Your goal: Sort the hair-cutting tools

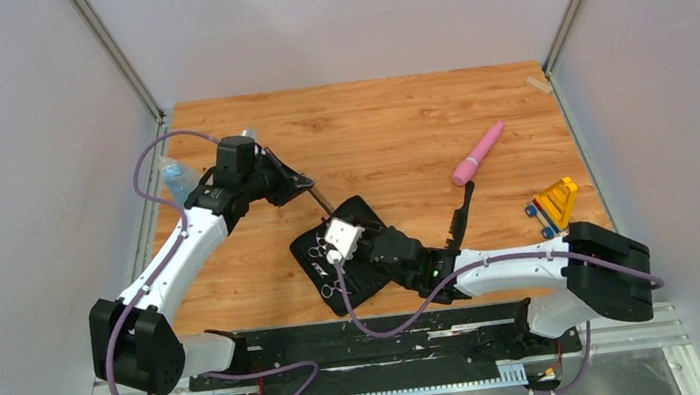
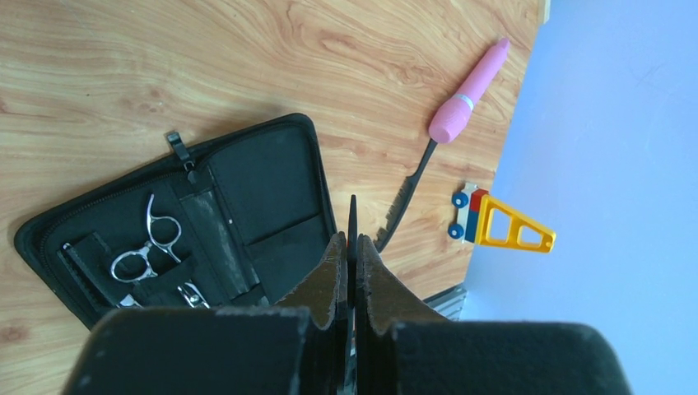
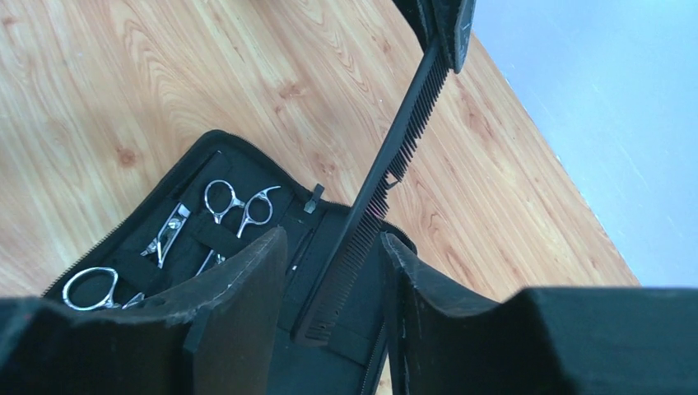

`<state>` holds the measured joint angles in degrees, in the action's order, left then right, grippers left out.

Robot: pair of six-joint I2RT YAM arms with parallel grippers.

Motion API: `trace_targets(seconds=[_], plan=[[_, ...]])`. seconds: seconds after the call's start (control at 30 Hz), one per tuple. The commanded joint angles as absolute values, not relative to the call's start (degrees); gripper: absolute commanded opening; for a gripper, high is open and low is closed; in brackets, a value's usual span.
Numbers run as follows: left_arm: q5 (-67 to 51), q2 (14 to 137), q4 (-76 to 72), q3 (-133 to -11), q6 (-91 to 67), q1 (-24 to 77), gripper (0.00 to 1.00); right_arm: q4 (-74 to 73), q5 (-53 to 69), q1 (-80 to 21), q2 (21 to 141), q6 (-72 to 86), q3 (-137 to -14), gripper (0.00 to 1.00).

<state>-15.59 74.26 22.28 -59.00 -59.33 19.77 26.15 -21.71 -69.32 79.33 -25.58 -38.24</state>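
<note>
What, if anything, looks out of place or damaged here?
A yellow toy vehicle sits far right, unrelated to haircutting. The comb pinched in the left hand shows a gap in its teeth midway, possibly damage or a change in tooth size.

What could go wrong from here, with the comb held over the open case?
1. The left hand pinches the comb only at its far end and at a tilt, so the lower end could miss its slot in the case or flex.
2. The right hand stands open on either side of the comb, well above the scissors. Closing or shifting it might nudge the comb.
3. Both hands crowd over the case and may collide.
</note>
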Motion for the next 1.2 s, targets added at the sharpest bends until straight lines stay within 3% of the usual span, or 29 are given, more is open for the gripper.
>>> trace_targets(seconds=[0.0, 0.13, 0.3, 0.37, 0.5, 0.57, 0.8, 1.17], plan=[[-16.41, 71.98, 22.12, -61.35, -60.78, 19.59, 0.01, 32.96, -24.67, -69.70, 81.95, -28.59, -37.81, 0.44], [-16.77, 72.04, 22.10, -61.68, -61.07, 19.59, 0.02, 34.44, -26.60, -69.70, 83.24, -28.63, -37.21, 0.35], [-17.61, 72.75, 21.39, -61.84, -61.04, 19.60, 0.07, 34.61, -29.53, -69.63, 83.55, -26.85, -36.94, 0.04], [-17.62, 73.03, 20.98, -61.66, -60.45, 19.60, 0.20, 32.71, -28.87, -69.53, 83.07, -24.47, -36.96, 0.00], [-16.55, 73.57, 21.42, -61.44, -55.68, 19.52, 0.73, 22.61, -26.90, -68.67, 79.75, -15.41, -38.65, 0.00], [-15.59, 73.87, 22.80, -62.00, -51.96, 19.50, 0.82, 16.52, -23.99, -67.53, 77.00, -8.90, -38.80, 0.00], [-12.05, 78.57, 30.64, -64.07, -36.69, 19.51, 0.85, -3.87, -8.40, -61.48, 64.60, 11.29, -36.55, 0.00], [-16.73, 96.11, 33.44, -70.79, -26.66, 23.29, 0.81, -23.38, 21.68, -40.75, 53.29, 28.94, -34.42, 0.00]])
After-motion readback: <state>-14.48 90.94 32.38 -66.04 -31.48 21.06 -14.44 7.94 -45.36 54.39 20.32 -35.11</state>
